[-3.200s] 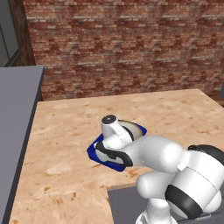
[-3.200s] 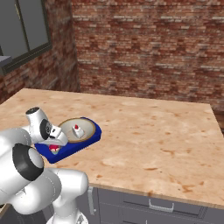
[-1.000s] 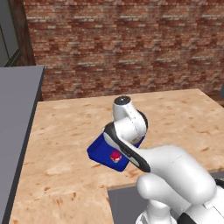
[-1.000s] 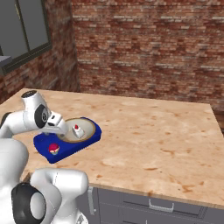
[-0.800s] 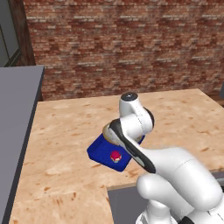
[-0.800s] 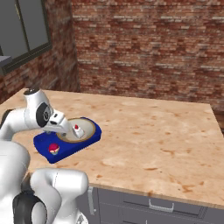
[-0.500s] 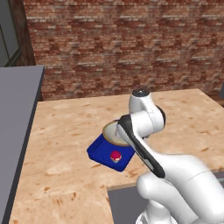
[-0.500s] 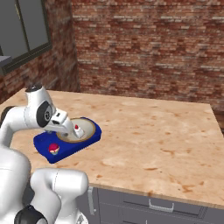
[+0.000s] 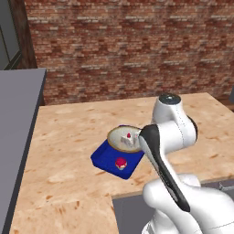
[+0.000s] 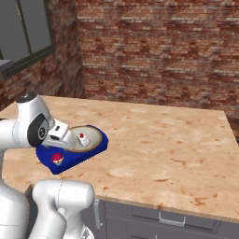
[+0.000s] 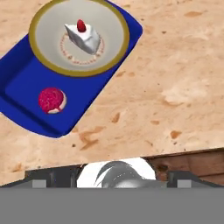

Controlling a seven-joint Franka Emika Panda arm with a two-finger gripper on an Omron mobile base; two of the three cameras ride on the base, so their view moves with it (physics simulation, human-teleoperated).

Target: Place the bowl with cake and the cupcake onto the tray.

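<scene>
Nearest to us, the end effector (image 11: 112,177) sits at the bottom of the hand view, with its finger tips (image 11: 43,178) set wide apart at the two sides and nothing between them. It hangs over the tabletop, clear of the tray (image 11: 26,83).

Beyond it we see the tray lying flat on the wooden tabletop (image 9: 68,137), near the front edge. In the hand view its long axis runs on a slant from lower left to upper right. In the left base view the tray (image 9: 107,157) also lies askew to the tabletop's edges, one corner pointing toward the front.

At the tray's near end stands the cupcake (image 11: 52,100), upright, red top facing up, on the blue floor just inside the rim. In the base views we find the cupcake (image 9: 121,163) (image 10: 57,158) at that same end.

The bowl (image 11: 78,37) fills the far end, its rim reaching the tray's sides. The cake slice sits upright in the middle, its red dot on top. The bowl (image 9: 123,139) (image 10: 88,137) stands apart from the cupcake.

In both base views our white arm (image 9: 169,132) crosses in front of the tray's one side and hides part of it.

Farther off we see a brick wall (image 9: 128,45) behind the tabletop, a dark grey surface (image 9: 16,119) to the left, and a window (image 10: 25,32) on the side wall.
</scene>
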